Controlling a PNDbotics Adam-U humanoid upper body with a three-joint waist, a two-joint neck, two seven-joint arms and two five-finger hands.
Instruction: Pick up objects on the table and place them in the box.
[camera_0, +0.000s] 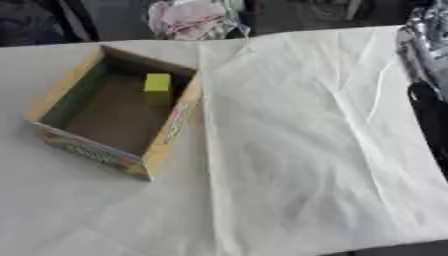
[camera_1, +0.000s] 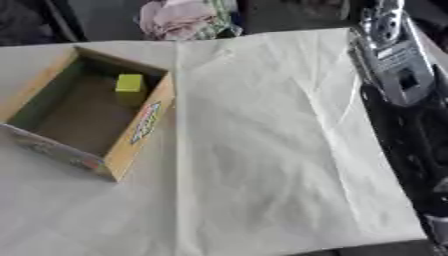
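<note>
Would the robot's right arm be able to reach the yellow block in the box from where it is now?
Probably yes. The yellow block lies uncovered in the open-topped box, and the cloth between it and the right arm looks bare. The right hand itself is in view at the right edge.

You see open cardboard box (camera_0: 171, 131) on left part of white cloth-covered table (camera_0: 297, 150). Box sits flat, turned a bit askew, open top facing up. Walls tan on top edges, bright printing on outside near wall and on right rim. Inside looks dark brown. Small yellow-green block (camera_0: 157, 83) in box, at far end, near far wall. Block looks upright. Box holds only that block.
</note>
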